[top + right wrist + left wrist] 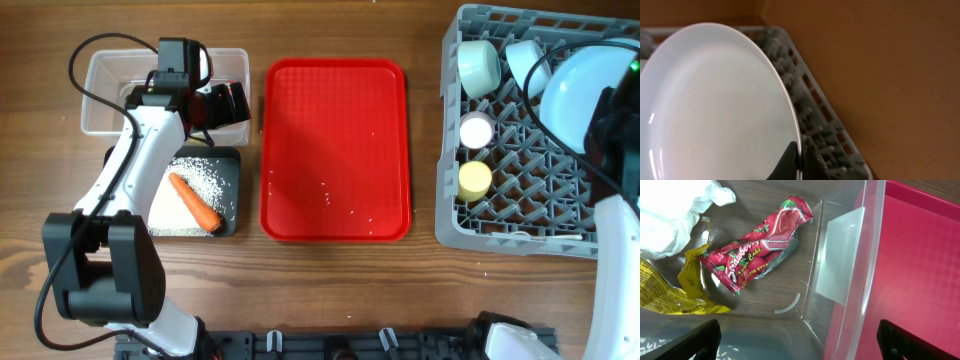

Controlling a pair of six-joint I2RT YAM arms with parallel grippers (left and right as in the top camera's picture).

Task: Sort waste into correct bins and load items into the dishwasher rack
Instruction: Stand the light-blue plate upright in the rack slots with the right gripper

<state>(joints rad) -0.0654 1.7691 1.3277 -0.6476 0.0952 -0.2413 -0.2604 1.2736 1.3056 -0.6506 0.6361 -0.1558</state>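
Right pincer (pixel 796 161) was closed on the rim of the plate (pixel 715 110) – two dark fingers showed in the wrist view, pressed at the edge. The plate hung tilted over the far right corner of the rack (pixel 520 215), above the pegs, and by my judgement it was not yet slotted. To do it well: turn the plate upright, line its edge w/ a gap between peg rows, lower till the rim seats, and only then let go – minding the bowl (pixel 525 60) just beside it. Left pincer (pixel 800 342) stood wide open & empty over the tub (pixel 860 280), where the red wrapper (pixel 760 245), yellow wrapper (pixel 670 292) and tissue (pixel 670 215) lay. Carrot (pixel 195 200) and rice (pixel 205 178) sat in the black tray (pixel 236 200); a few grains lay on the red tray (pixel 335 100).
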